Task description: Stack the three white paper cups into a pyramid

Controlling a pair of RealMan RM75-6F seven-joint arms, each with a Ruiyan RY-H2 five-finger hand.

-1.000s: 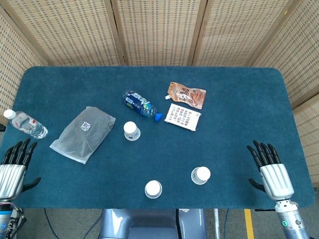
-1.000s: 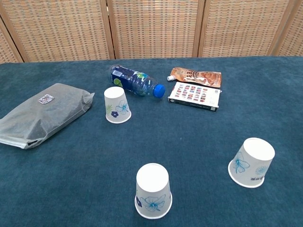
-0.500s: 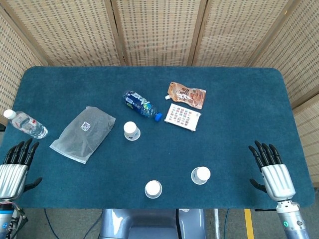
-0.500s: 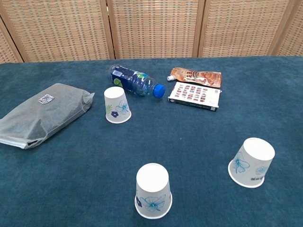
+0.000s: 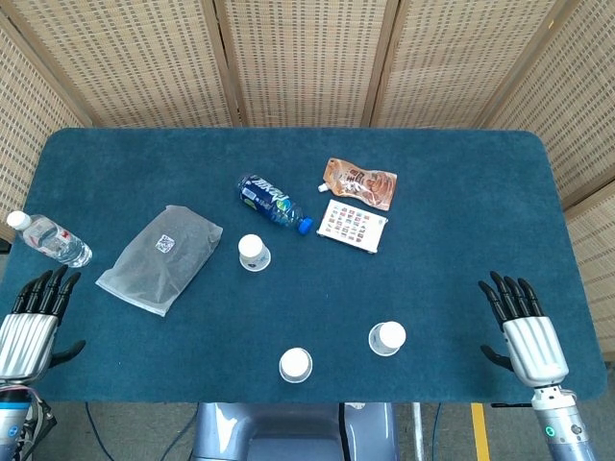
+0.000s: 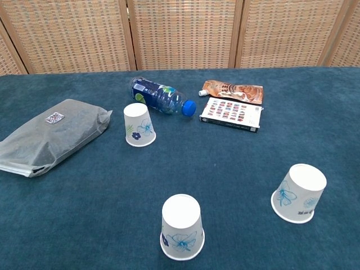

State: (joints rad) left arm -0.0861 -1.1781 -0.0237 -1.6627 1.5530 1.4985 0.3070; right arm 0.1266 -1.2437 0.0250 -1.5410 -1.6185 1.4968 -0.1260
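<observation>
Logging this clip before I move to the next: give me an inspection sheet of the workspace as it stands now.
Surface: dark blue felt-covered table.
Job's things: three white paper cups with blue flower prints, upside down, apart: far, near middle, near right.
Clutter: blue-capped blue plastic bottle lying; grey wrapped packet; brown spouted pouch; flat printed box; clear plastic bottle lying.
Hands: left hand and right hand empty, fingers apart, at the near table edge.
Cables: nothing seen on the table.
Surroundings: woven cane screens.
</observation>
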